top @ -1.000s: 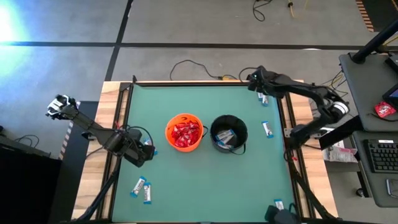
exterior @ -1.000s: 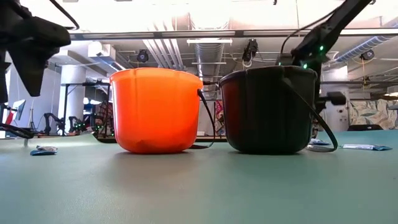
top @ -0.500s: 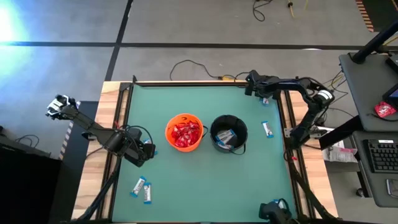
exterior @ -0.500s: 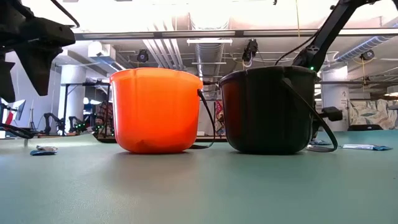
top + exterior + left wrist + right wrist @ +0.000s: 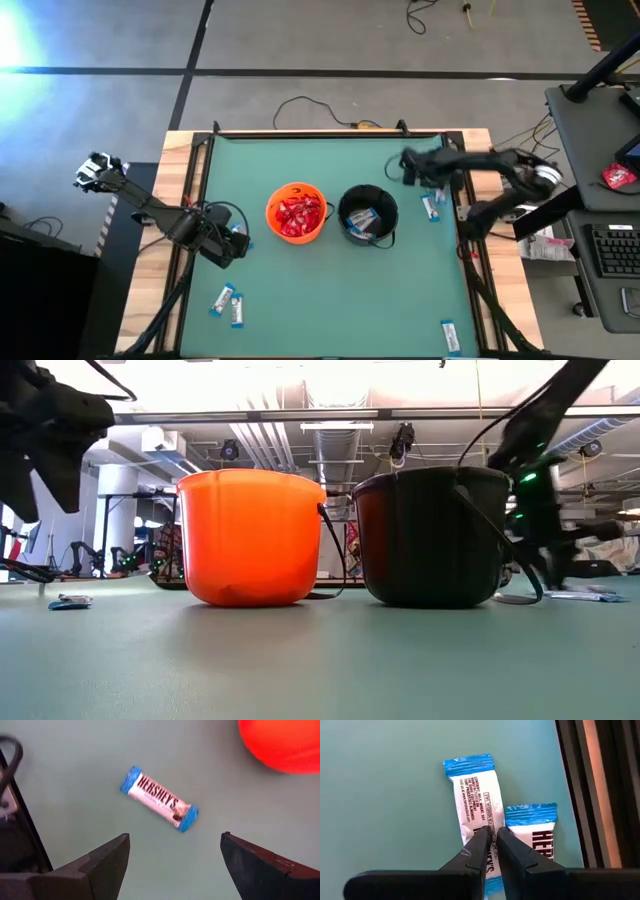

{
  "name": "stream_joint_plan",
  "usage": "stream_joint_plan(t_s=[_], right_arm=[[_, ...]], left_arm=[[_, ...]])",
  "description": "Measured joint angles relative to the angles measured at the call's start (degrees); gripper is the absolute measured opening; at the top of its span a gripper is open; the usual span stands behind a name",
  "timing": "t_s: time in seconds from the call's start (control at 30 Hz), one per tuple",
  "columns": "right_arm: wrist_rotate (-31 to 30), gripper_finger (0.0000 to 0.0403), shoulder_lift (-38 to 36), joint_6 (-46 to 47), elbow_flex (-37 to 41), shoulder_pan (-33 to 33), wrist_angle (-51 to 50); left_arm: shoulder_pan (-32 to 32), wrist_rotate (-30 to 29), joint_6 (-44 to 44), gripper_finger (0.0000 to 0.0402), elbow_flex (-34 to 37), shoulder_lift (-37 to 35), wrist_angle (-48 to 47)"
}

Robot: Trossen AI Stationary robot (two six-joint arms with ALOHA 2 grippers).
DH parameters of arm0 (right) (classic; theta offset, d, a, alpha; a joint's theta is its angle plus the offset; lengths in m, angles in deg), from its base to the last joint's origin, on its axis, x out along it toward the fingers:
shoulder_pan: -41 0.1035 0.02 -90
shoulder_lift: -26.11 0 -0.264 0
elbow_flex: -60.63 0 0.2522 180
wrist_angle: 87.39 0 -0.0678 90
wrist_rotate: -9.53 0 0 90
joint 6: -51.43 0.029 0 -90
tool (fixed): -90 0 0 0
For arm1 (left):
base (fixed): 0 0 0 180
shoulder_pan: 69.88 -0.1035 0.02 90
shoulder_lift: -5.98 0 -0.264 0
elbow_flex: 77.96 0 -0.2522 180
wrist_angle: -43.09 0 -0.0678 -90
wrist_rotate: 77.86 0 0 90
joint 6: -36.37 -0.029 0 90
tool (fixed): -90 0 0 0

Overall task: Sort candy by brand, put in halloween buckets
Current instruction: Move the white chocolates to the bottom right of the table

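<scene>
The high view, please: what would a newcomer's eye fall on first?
The bright orange bucket, heaped with red packets, beside the black bucket at the table's middle. Then the right gripper near the right edge, shut on a white-and-blue bar that lies flat beside another. The left gripper hangs open over one more bar.

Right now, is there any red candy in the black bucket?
No: from above, the black bucket holds only white-and-blue bars, while the red packets are in the orange bucket.
</scene>
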Motion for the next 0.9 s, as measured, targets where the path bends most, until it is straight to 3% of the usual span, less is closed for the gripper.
stream_joint_plan(t_s=[0.2, 0.4, 0.67, 0.9], right_arm=[[5.73, 0.0034, -12.79, 23.24, 9.23, 22.06, -5.11], [7.55, 0.0033, -18.11, 41.32, 10.15, 43.05, -4.87], [12.46, 0.0033, -12.95, 44.84, 9.2, 57.51, -4.9], [18.87, 0.0033, -6.55, 42.83, 1.81, 65.75, -4.07]], left_arm=[[0.0, -3.28, -3.08, 0.0295, 0.0, 0.0, 0.05], [0.0, -4.3, -3.23, 0.0295, 0.0, 0.0, 0.05], [0.0, -4.5, -3.12, 0.0295, 0.0, 0.0, 0.07], [0.0, -4.76, -3.63, 0.0295, 0.0, 0.0, 0.0]])
